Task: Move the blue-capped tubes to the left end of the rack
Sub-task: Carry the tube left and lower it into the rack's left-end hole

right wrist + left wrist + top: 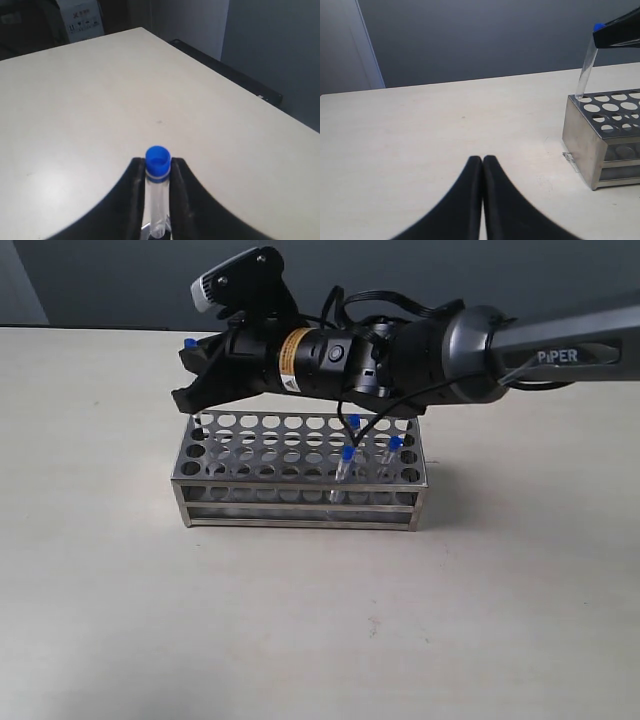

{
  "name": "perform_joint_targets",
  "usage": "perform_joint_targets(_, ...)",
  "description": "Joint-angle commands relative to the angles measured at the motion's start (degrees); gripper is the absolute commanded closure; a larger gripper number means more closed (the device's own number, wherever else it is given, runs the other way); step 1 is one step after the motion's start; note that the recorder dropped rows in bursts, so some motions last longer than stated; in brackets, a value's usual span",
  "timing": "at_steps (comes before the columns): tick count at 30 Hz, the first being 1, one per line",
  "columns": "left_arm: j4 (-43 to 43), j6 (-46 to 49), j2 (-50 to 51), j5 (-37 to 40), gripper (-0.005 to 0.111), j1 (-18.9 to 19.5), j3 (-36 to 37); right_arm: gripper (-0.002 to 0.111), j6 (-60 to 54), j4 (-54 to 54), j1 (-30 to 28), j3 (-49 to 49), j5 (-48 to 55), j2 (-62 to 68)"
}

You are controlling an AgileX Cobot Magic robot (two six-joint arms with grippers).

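Blue-capped tube (157, 195) clamped in R gripper (158, 167), tip at left end of rack (300, 505); L gripper (483, 161) closed, empty, clear of rack.

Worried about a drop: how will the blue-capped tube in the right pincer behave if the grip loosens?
The held tube looks smooth and round, so it would probably slip from the right pincer. Thin and seemingly empty, it is likely light. On the table it might roll.
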Motion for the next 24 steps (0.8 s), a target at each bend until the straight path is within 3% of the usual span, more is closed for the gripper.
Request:
perform_joint_targets(1, -0.27, -0.04, 0.2, -0.68, 0.106, -0.25, -0.3, 0.109, 0.19, -0.28, 0.08, -0.28, 1.95, -0.11)
perform_joint_targets(24, -0.27, -0.04, 0.2, -0.68, 0.106, -0.25, -0.3, 0.109, 0.37, -0.93, 2.33, -0.28, 3.89, 3.51)
